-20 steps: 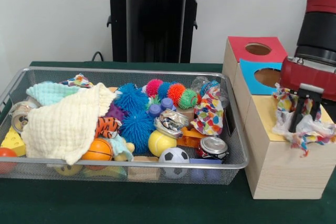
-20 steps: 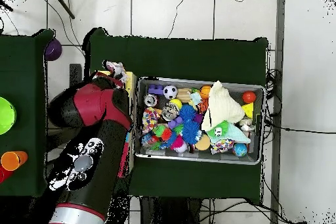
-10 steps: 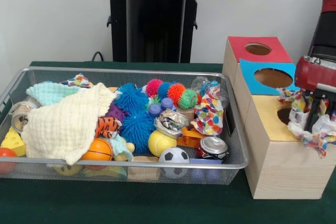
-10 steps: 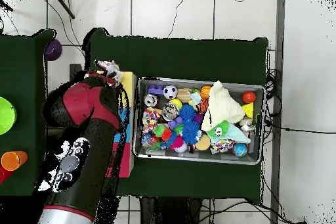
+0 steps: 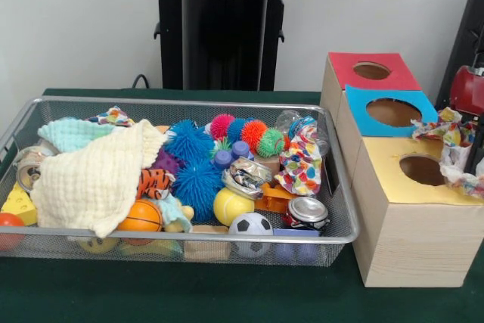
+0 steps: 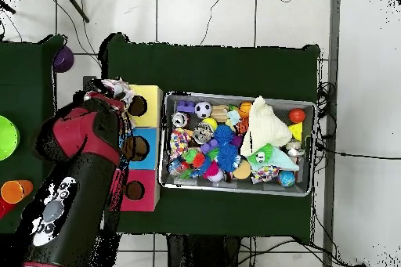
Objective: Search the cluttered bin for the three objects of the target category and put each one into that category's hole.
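My gripper [image 5: 476,150] is at the far right edge of the front view, shut on a white cloth with coloured spots [image 5: 456,147] that hangs beside the yellow hole [image 5: 422,169] of the wooden box. Overhead, the same cloth [image 6: 113,88] pokes out past my red arm [image 6: 82,142], just off the yellow top [image 6: 149,95]. The blue hole [image 5: 393,111] and red hole [image 5: 372,70] lie behind. A similar spotted cloth [image 5: 301,163] lies in the wire bin [image 5: 189,101], along with a cream cloth [image 5: 98,179] and a mint cloth [image 5: 66,134].
The bin also holds spiky balls [image 5: 189,145], a soccer ball [image 5: 250,225], a yellow ball [image 5: 232,206], crushed cans [image 5: 306,211] and a basketball [image 5: 140,217]. Overhead, a second green table at left carries a green bowl [image 6: 5,137] and orange cups [image 6: 12,192].
My gripper has carried the spotted cloth sideways off the yellow top, toward the right edge of the front view, uncovering the yellow hole. The bin's contents have not moved.
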{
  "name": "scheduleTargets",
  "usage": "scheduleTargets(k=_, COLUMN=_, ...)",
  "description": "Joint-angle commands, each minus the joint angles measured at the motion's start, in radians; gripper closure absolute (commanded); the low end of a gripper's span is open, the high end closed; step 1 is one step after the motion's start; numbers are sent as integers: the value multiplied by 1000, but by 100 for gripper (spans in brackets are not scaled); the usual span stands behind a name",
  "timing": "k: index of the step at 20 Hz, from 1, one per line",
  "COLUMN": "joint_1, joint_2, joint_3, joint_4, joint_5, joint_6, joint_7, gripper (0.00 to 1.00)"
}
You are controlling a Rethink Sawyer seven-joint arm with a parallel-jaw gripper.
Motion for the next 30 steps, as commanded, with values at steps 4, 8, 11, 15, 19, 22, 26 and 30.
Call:
scheduleTargets(k=4, joint_1=-57, joint_2=21, joint_3=52, joint_4=79, joint_5=27, joint_6=62, joint_7=161, gripper=100)
scheduleTargets(k=8, joint_1=-58, joint_2=20, joint_3=42, joint_4=79, joint_5=19, joint_6=51, joint_7=158, gripper=100)
scheduleTargets(k=11, joint_1=-78, joint_2=9, joint_3=51, joint_4=77, joint_5=5, joint_6=50, joint_7=127, gripper=100)
scheduleTargets(k=15, joint_1=-109, joint_2=-9, joint_3=80, joint_4=86, joint_5=-11, joint_6=48, joint_7=84, gripper=100)
scheduleTargets(k=19, joint_1=-130, joint_2=-34, joint_3=109, joint_4=122, joint_5=-24, joint_6=36, joint_7=58, gripper=100)
scheduleTargets(k=22, joint_1=-145, joint_2=-44, joint_3=126, joint_4=145, joint_5=-33, joint_6=18, joint_7=45, gripper=100)
scheduleTargets(k=26, joint_1=-145, joint_2=-52, joint_3=128, joint_4=169, joint_5=-43, joint_6=7, joint_7=43, gripper=100)
scheduleTargets(k=30, joint_1=-155, joint_2=-65, joint_3=143, joint_4=198, joint_5=-52, joint_6=-5, joint_7=30, gripper=100)
